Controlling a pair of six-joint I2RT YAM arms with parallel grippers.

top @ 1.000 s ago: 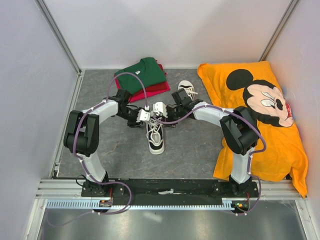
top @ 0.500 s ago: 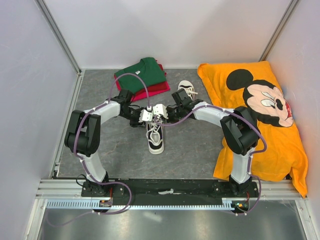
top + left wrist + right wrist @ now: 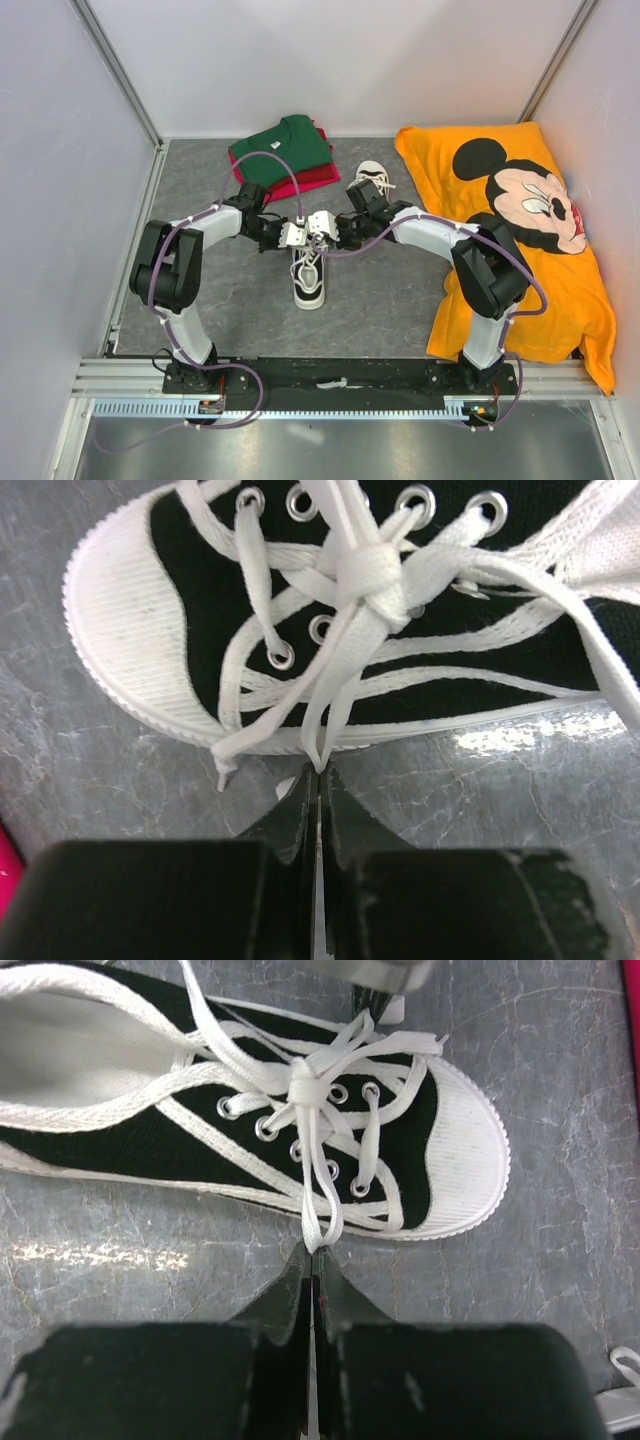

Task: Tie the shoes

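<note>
One black canvas shoe (image 3: 309, 282) with a white toe cap lies in the middle of the grey floor, toe toward the back. Its white laces meet in a knot (image 3: 375, 575) over the eyelets. My left gripper (image 3: 320, 770) is shut on a folded loop of lace (image 3: 335, 695) at the shoe's side. On the opposite side, my right gripper (image 3: 314, 1250) is shut on the other lace loop (image 3: 318, 1185), which runs from the knot (image 3: 302, 1082). The second shoe (image 3: 372, 182) lies farther back, behind the right arm.
Folded green and red shirts (image 3: 282, 152) lie at the back left. A large orange cloth with a cartoon mouse (image 3: 520, 225) covers the right side. White walls stand on three sides.
Both grippers have closed on the lace loops; a second ago they stood open over the shoe. Both are still close together over the shoe.
</note>
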